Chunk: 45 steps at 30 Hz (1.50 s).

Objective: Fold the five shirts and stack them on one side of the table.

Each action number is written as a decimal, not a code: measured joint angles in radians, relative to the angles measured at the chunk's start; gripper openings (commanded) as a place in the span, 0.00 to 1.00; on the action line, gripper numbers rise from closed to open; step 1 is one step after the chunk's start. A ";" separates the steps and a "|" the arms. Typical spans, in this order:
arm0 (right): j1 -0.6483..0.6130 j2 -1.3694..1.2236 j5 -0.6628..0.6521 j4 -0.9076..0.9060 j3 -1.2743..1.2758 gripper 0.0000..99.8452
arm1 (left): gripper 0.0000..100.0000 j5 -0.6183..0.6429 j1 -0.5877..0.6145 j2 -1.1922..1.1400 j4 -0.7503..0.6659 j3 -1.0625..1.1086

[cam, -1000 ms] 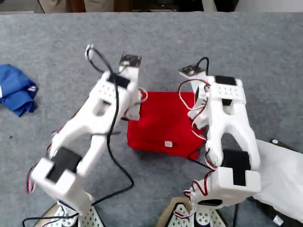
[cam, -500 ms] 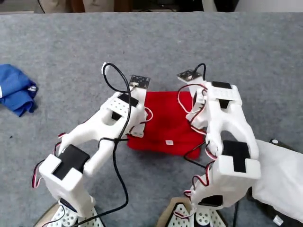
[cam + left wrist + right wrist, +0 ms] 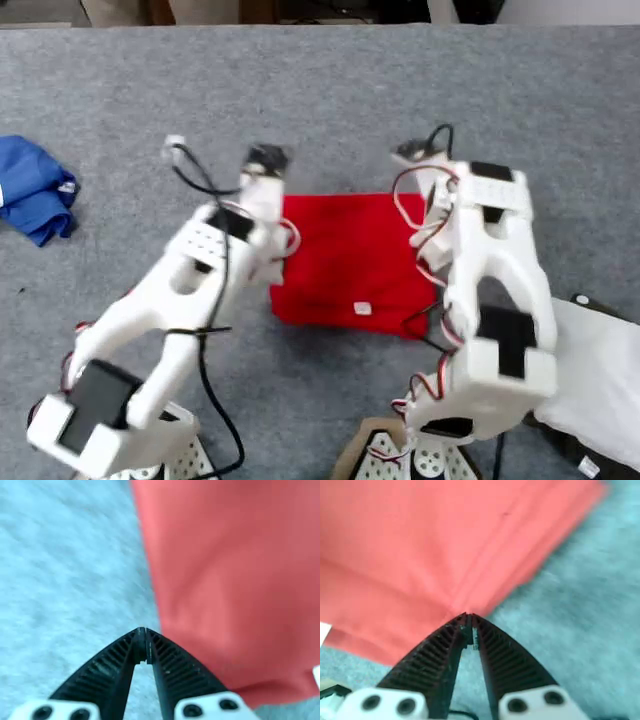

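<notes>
A folded red shirt [image 3: 350, 258] lies flat in the middle of the grey table [image 3: 330, 90], a small white label near its front edge. My left gripper [image 3: 275, 255] hangs at the shirt's left edge. In the left wrist view that left gripper [image 3: 142, 635] is shut, its tips over grey surface just beside the red shirt [image 3: 225, 570]. My right gripper [image 3: 430, 270] is at the shirt's right edge. The right wrist view has the right gripper [image 3: 469, 619] shut, tips touching the border of the red shirt [image 3: 420, 545].
A crumpled blue shirt [image 3: 35, 200] lies at the table's left edge. A white shirt [image 3: 600, 385] is spread at the front right, over something black. The far quarter of the table is bare grey surface.
The left arm shifted slightly left, its gripper still at the shirt's left edge. The right arm shifted slightly right. The red shirt lies as before.
</notes>
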<state>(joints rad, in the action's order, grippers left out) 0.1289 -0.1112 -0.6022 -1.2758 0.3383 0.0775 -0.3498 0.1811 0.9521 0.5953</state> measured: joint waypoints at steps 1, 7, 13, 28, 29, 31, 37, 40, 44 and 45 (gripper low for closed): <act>0.000 0.029 0.000 -0.017 -0.011 0.00 | 0.07 0.000 0.023 0.008 0.000 -0.017; 0.000 0.101 0.078 -0.157 -0.040 0.01 | 0.20 0.002 0.083 -0.043 -0.026 -0.161; -0.054 0.253 0.187 -0.110 0.101 0.13 | 0.20 0.025 0.084 -0.293 -0.009 -0.345; -0.089 0.244 0.310 0.186 0.387 0.26 | 0.25 0.051 0.084 -0.721 0.230 -0.865; -0.091 0.206 0.313 0.195 0.379 0.26 | 0.25 0.051 0.084 -0.736 0.233 -0.878; -0.109 0.123 0.315 0.213 0.356 0.25 | 0.23 0.051 0.084 -0.756 0.233 -0.890; -0.138 0.000 0.313 0.190 0.255 0.04 | 0.07 0.052 0.084 -0.783 0.232 -0.898; -0.138 -0.015 0.313 0.187 0.236 0.01 | 0.02 0.052 0.080 -0.783 0.210 -0.898; -0.137 -0.015 0.313 0.187 0.236 0.02 | 0.02 0.052 0.060 -0.781 0.163 -0.862; -0.137 -0.015 0.313 0.187 0.236 0.01 | 0.02 0.052 0.057 -0.781 0.157 -0.856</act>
<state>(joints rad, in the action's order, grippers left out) -0.0077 -0.1266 -0.2892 -1.0886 0.5746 0.1297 -0.2931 -0.5999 1.1086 -0.2608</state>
